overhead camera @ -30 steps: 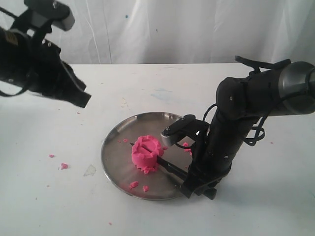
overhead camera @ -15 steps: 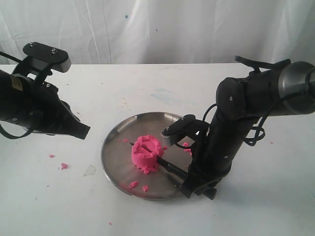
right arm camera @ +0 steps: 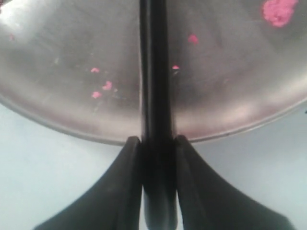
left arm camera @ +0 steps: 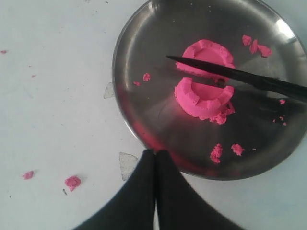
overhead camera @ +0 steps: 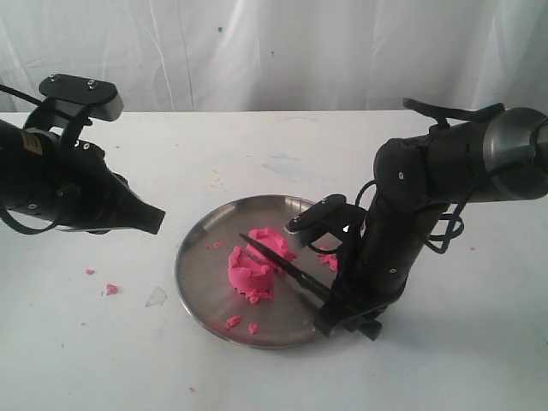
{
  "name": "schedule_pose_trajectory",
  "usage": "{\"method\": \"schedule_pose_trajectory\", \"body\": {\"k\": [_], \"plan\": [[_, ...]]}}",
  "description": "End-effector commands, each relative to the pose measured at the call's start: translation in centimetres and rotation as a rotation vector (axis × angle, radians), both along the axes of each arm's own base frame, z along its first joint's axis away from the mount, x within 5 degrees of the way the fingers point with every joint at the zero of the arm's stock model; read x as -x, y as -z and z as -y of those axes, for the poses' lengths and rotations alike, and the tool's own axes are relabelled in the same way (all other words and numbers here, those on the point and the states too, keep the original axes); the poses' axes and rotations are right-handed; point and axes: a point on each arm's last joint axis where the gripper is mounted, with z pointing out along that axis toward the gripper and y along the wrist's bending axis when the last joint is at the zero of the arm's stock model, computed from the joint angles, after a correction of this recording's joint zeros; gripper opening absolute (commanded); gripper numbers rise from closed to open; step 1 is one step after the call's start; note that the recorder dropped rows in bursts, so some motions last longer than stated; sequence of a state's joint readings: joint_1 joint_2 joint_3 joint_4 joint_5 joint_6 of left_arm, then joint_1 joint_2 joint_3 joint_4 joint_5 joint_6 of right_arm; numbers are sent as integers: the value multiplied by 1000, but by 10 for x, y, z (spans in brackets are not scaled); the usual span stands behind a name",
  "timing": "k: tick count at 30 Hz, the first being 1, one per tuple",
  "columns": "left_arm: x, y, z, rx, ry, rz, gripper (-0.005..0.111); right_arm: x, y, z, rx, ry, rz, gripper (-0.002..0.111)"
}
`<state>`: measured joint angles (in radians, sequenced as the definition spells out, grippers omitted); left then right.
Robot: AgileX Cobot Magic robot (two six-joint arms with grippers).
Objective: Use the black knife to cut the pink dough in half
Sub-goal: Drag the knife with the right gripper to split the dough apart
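Note:
The pink dough [overhead camera: 256, 264] sits in the steel plate [overhead camera: 201, 265] as two rough halves with a slit between them, also seen from above as dough [left arm camera: 205, 79]. The black knife [overhead camera: 278, 259] hangs just above the slit, its blade [left arm camera: 225, 73] crossing the lump and its tip past it. My right gripper [overhead camera: 330, 318] is shut on the knife handle [right arm camera: 156, 143] at the plate's near right rim. My left gripper [overhead camera: 154, 219] hovers left of the plate, its fingers [left arm camera: 144, 191] pressed together with nothing held.
Small pink crumbs lie in the plate [left arm camera: 217, 152] and on the white table [overhead camera: 110, 289] left of it. A clear scrap [overhead camera: 156, 296] lies by the plate's left rim. A white curtain hangs behind the table.
The knife has lifted out of the dough, leaving it split open. My left arm has dropped lower and come a little nearer the plate.

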<state>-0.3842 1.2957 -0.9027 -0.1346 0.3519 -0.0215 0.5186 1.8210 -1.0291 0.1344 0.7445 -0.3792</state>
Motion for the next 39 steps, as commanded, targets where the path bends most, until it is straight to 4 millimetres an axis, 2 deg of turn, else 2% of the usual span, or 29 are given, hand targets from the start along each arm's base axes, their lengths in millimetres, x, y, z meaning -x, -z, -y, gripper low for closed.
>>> {"method": "schedule_pose_trajectory", "body": {"k": [1,16,23,28,34,39], "plan": [[1,0,0,24,-17,-3,0,-5,3,6,61,44,47,0],[1,-1,0,25,-17,-1,0,-7,2,7,75,67,62,0],[0,-1,0,27,-18,1,0,-8,-18,5,57,83,54,0],[1,-1,0,30,-20,-1,0,-7,-21,2,30,88,51,0],[1,-1,1,47,-24,-8,0,2,-22,-7,-66,48,-44,0],[1,-1,1,47,-24,-8,0,8,-22,-8,-54,16,-85,0]]}}
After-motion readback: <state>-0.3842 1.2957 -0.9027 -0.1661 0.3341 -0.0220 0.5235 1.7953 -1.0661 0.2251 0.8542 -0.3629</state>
